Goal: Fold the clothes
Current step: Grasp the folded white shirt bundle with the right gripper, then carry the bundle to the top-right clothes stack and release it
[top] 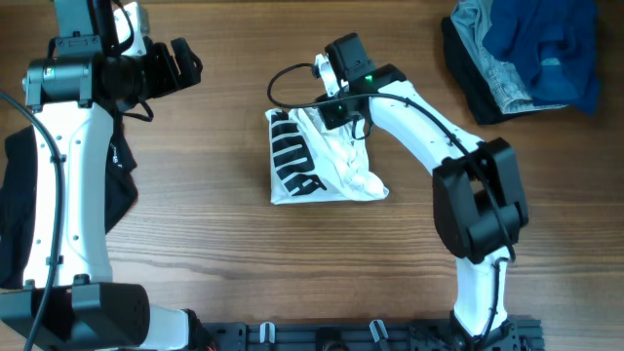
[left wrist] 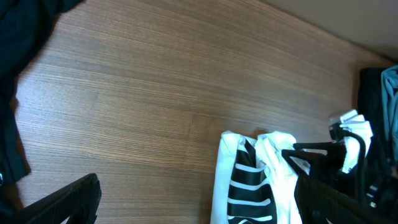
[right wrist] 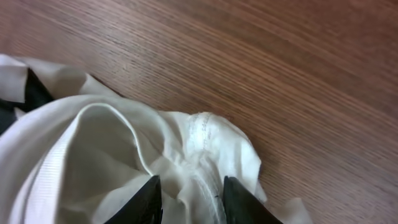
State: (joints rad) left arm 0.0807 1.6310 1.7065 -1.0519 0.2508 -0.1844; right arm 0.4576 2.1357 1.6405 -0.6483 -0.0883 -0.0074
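One shirt (top: 331, 166) lies as a crumpled white bundle near the middle of the table (top: 214, 224), with its black print running far to near along its left side. The right gripper (right wrist: 189, 202) is at the far right corner of the bundle, closing on a ridge of cloth, so the rest lies left of it and nearer. The left gripper (left wrist: 198, 186) is spread wide, well apart at the far left. The black garment (top: 15, 195) lies at the left edge. I judge there is bare wood all around the bundle for spreading; the blue pile (top: 526, 49) is well apart.
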